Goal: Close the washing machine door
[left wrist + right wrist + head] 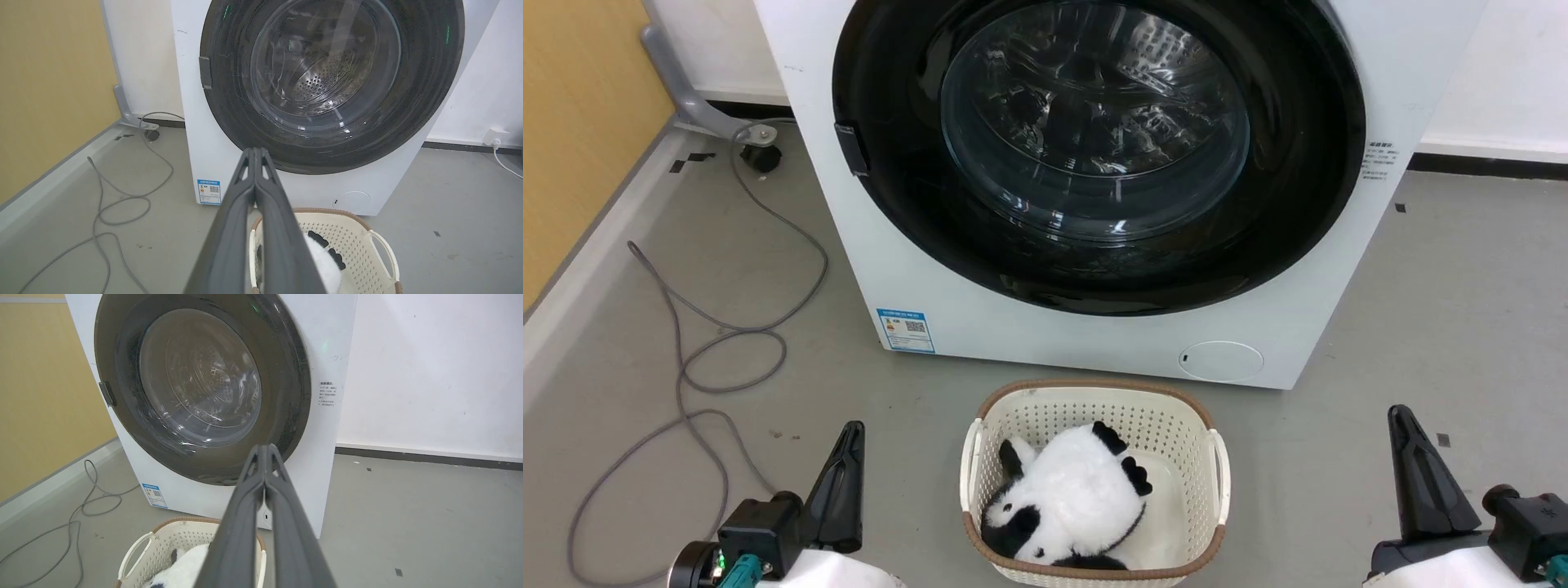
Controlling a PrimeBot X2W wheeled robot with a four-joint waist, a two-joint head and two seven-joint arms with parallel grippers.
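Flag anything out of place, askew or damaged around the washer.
Nothing damaged or spilled stands out. The washing machine door sits flush in the washing machine front. The only untidy thing is a grey cable trailing in loose loops over the floor, on the robot's left of the machine.

The washing machine door [1094, 147] sits on the front of the washing machine [1094, 335]. On floor just in front: basket [1094, 384] w/ panda toy [1070, 498] in it; cable [737, 330] lies to machine's left. Nearer the cam, left gripper [854, 429] is left of basket, right gripper [1401, 412] to its right.
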